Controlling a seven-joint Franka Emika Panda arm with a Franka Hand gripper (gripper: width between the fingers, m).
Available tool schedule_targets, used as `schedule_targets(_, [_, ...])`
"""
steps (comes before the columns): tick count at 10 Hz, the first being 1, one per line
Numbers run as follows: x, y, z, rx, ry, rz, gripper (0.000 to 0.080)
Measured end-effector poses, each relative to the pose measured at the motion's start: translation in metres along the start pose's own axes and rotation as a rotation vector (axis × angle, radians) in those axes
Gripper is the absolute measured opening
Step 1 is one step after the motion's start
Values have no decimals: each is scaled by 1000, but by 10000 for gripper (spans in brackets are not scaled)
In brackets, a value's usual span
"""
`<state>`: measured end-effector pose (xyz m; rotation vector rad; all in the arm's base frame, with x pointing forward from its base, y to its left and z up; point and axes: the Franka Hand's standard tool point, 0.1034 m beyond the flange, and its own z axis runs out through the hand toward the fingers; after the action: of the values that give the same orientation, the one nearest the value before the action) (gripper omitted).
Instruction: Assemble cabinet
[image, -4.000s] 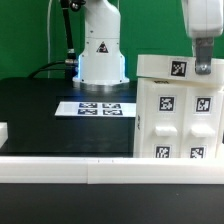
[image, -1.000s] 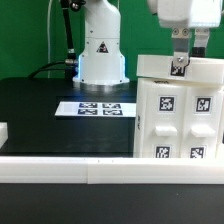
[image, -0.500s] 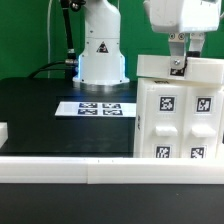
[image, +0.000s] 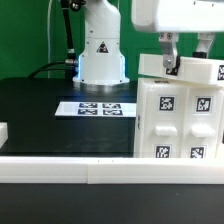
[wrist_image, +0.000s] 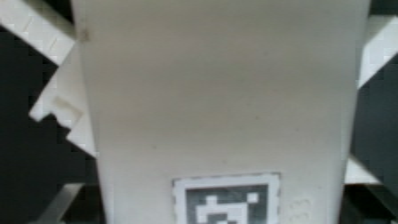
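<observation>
Overhead, the hand (image: 186, 60) reaches straight down onto the cabinet (image: 178, 115) top.

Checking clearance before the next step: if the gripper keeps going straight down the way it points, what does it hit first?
Most likely the cabinet: the gripper points down at its top panel, fingers at or just above it. Contact can't be confirmed; depth is unclear.

Matt white plastic cabinet (image: 180, 115) with printed black-and-white paper-like marker tags (image: 164, 102); smooth matt black table (image: 45, 110); glossy white plastic robot base (image: 101, 45); flat white marker board (image: 96, 108).
</observation>
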<state>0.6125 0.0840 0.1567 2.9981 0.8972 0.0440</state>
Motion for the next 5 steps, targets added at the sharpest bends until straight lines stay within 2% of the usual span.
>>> schedule_targets(1, [0, 0, 0, 0, 0, 61, 556])
schedule_targets(5, [8, -1, 0, -2, 55, 688, 556])
